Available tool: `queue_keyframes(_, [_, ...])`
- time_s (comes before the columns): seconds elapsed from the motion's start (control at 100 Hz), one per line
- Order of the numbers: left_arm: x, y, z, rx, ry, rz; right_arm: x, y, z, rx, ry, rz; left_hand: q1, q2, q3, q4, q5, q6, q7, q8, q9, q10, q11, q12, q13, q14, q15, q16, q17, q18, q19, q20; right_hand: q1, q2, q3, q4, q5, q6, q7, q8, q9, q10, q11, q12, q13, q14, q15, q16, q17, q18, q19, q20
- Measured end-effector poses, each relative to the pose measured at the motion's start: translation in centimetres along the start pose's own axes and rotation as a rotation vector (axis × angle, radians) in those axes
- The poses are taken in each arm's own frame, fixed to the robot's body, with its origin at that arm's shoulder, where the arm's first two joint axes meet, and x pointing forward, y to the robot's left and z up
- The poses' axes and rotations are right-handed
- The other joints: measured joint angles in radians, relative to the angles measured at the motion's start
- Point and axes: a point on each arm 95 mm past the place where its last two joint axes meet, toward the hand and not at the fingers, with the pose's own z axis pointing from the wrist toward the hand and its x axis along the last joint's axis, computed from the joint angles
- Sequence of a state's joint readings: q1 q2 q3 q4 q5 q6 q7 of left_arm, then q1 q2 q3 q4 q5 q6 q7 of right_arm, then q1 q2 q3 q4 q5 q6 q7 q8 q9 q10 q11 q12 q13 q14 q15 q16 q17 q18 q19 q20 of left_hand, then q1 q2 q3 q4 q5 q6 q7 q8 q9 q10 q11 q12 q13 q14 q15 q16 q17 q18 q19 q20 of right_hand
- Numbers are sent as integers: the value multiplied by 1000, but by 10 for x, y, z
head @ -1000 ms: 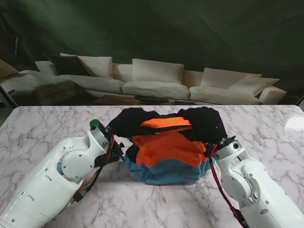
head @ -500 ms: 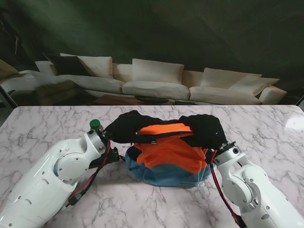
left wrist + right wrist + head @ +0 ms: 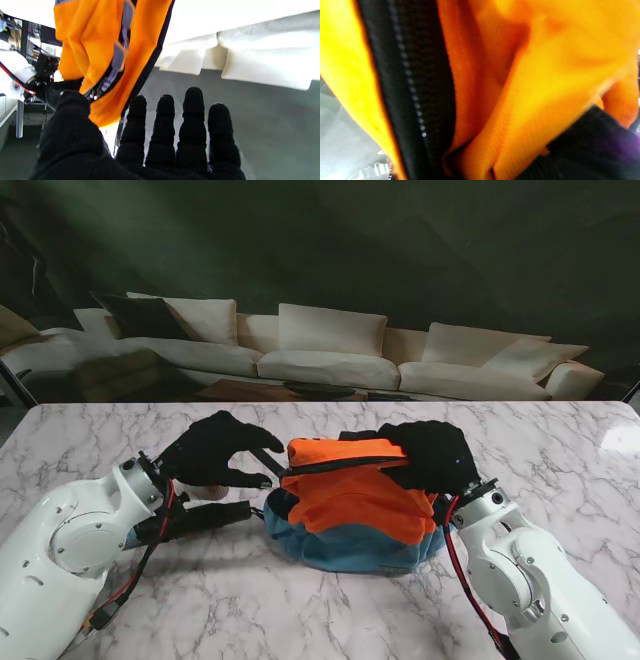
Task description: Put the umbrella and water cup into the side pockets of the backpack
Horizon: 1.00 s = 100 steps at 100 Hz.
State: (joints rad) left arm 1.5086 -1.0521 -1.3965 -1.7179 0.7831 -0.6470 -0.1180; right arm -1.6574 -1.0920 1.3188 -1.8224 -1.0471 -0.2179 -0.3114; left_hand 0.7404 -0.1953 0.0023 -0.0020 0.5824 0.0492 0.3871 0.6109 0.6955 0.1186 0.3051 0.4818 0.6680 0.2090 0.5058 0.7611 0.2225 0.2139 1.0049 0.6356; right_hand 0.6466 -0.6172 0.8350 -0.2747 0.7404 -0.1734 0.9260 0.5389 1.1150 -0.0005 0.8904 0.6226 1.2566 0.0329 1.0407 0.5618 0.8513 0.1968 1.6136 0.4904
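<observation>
Two black-gloved robot hands frame an orange and blue backpack (image 3: pixel 352 505) that sits on the white marble table (image 3: pixel 560 450) in front of you. In the stand view, your left hand (image 3: pixel 213 451) hovers just to the left of the bag with its fingers spread and holding nothing; the fingertips point toward the bag's upper left corner, where a dark strap (image 3: pixel 268 462) sticks out. The left wrist view confirms this: four fingers (image 3: pixel 191 117) fan apart against a grey backdrop, and the thumb (image 3: pixel 71 110) lies near the orange fabric (image 3: pixel 85 47) of the bag. Your right hand (image 3: pixel 432 452) rests on the bag's upper right corner, curled over the orange cloth. Its wrist view is filled with orange fabric and a black zipper (image 3: pixel 415 82), with a patch of black glove (image 3: pixel 590 140) at one corner; you cannot tell from these views whether the fingers actually pinch the cloth. A pale sofa (image 3: pixel 330 350) stands beyond the far table edge. Near your left forearm, a dark cylindrical shape (image 3: pixel 205 518) lies toward the bag's left side, but what it is stays unclear. Umbrella and water cup cannot be made out with certainty.
</observation>
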Motion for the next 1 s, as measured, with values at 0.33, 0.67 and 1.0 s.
queue_keyframes(0.33, [-5,43,-3,-175,13,-89,-1,1,-2,3,-6,3,-20,-26,-2,0,108,10,101,24,1,1,72,128,1,-14,191,295,16,0,107,133,0,2,-1,0,-1,0,0,0,-14,-1,0,-1,0,0,-14,-8,-3,0,-3,-1])
queue_keyframes(0.67, [-7,72,13,-244,2,-138,2,-1,-2,9,10,35,-20,-22,-2,0,99,47,-53,-92,-2,4,-17,22,-15,-14,154,272,3,0,107,142,0,2,-1,0,-2,0,0,2,-14,-1,7,-3,0,0,-15,-10,-3,0,-3,-1])
queue_keyframes(1.0, [-5,76,19,-277,23,-162,2,-2,-1,14,18,36,-20,-6,-2,0,-19,-6,-195,-198,-51,-77,-116,-143,-14,-12,82,183,-25,0,69,142,0,2,-1,0,-2,0,0,3,-14,-2,9,-11,0,0,-15,-10,-3,0,-3,-1])
